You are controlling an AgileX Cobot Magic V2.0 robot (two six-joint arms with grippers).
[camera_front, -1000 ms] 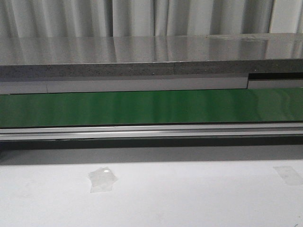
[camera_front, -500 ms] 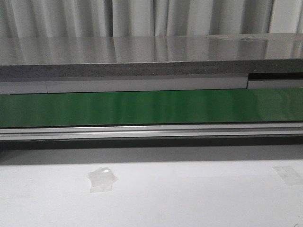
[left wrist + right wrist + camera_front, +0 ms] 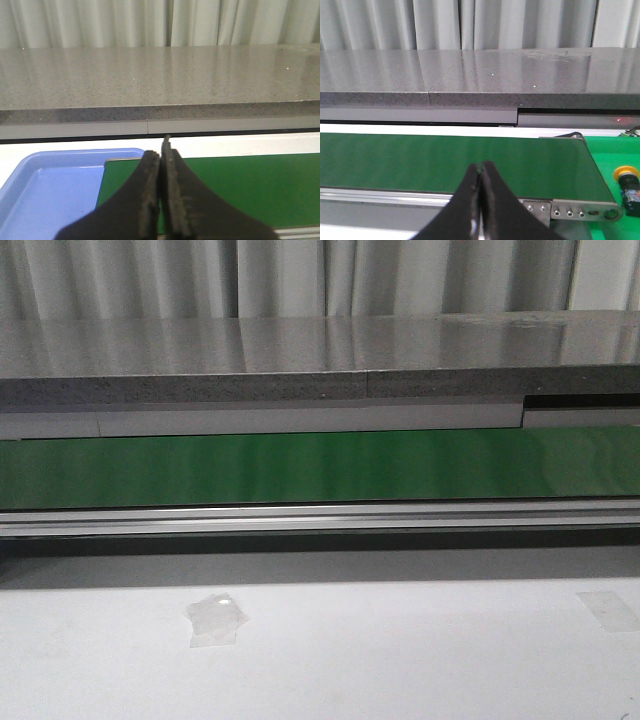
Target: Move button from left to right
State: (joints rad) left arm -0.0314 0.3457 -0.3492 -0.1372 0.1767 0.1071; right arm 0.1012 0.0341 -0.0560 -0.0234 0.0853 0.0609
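The button [image 3: 626, 185], yellow-orange cap on a dark body, lies on a green surface just past the right end of the green conveyor belt [image 3: 450, 162], seen only in the right wrist view. My right gripper [image 3: 480, 168] is shut and empty over the belt's near rail, well to the left of the button. My left gripper [image 3: 159, 152] is shut and empty above the belt's left end [image 3: 240, 185], beside a blue tray [image 3: 45, 195]. Neither gripper shows in the front view, where the belt [image 3: 320, 465] is bare.
A grey stone-look shelf [image 3: 320, 360] runs behind the belt, with curtains behind it. An aluminium rail [image 3: 320, 518] edges the belt's front. The white table [image 3: 400, 660] carries two pieces of clear tape [image 3: 215, 620]. A bolted metal bracket [image 3: 580, 210] caps the belt's right end.
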